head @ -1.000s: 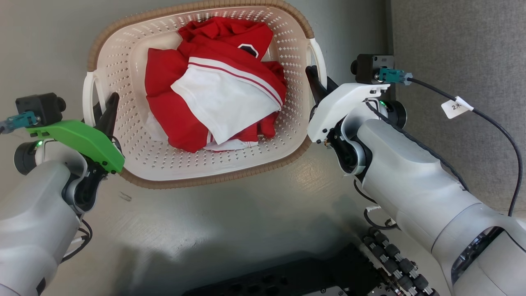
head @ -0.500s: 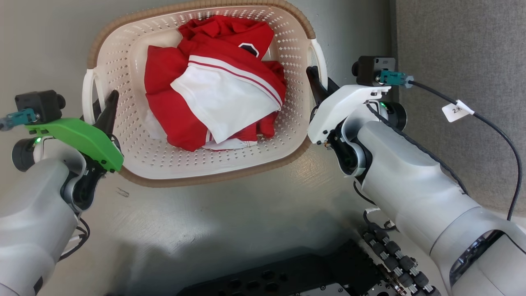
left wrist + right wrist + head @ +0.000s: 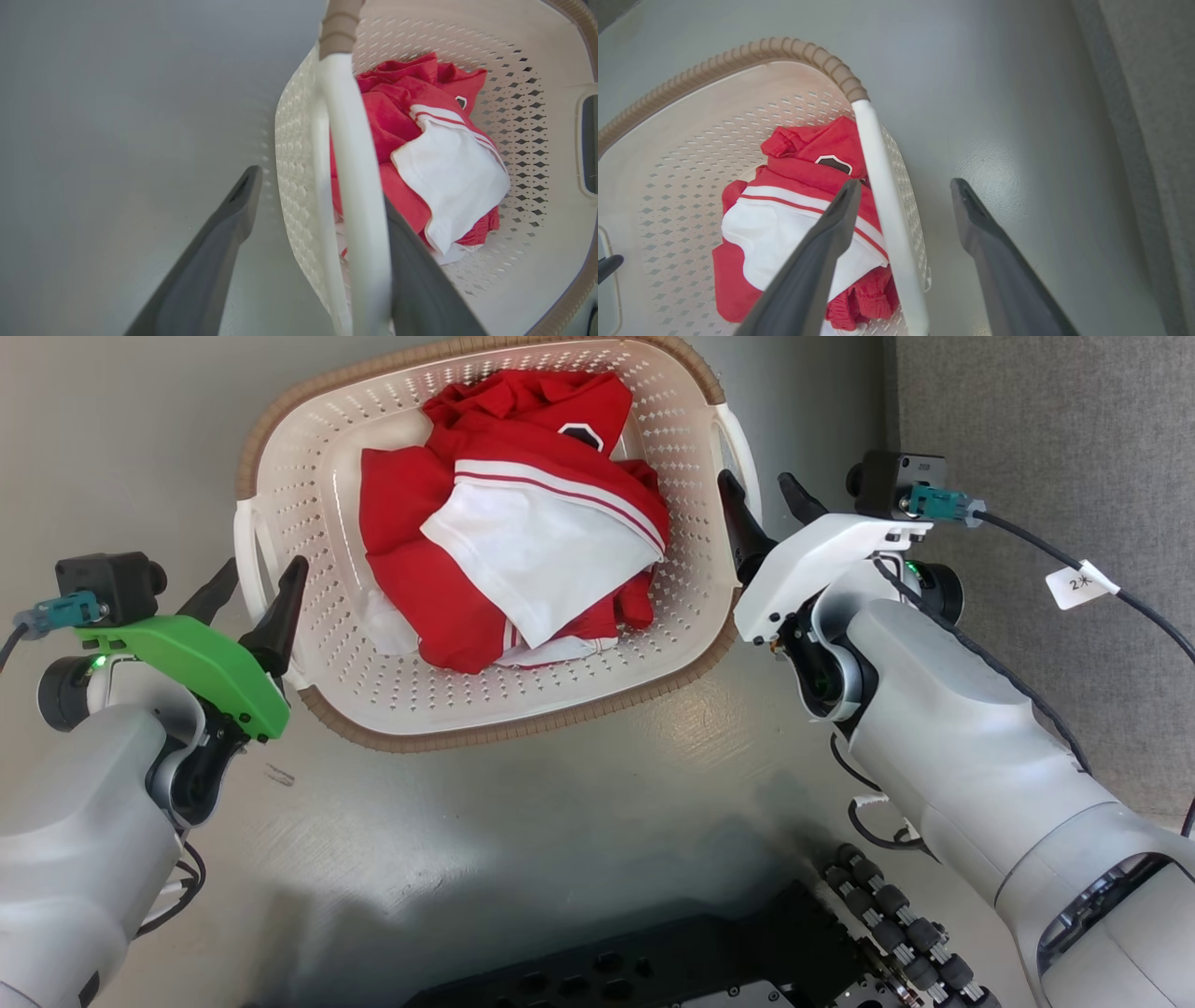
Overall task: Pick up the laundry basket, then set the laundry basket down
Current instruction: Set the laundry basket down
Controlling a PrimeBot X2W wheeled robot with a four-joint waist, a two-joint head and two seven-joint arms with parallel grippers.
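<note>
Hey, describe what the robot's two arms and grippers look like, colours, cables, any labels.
Both arms are pale grey. The left gripper has a bright green housing, the right gripper a white one; each ends in two long, dark, tapered fingers. A small black camera with a teal connector sits on each wrist. The right arm's black cable carries a white tag marked 2.

Count of items, by kind.
One laundry basket (image 3: 401,709), with two white handles: left handle (image 3: 245,555), right handle (image 3: 742,448). Two end effectors: left end effector (image 3: 264,565), right end effector (image 3: 754,478). Two dark fingers (image 3: 283,611) on each, four in all. One heap of red and white clothing (image 3: 513,551); number of pieces cannot be determined.
</note>
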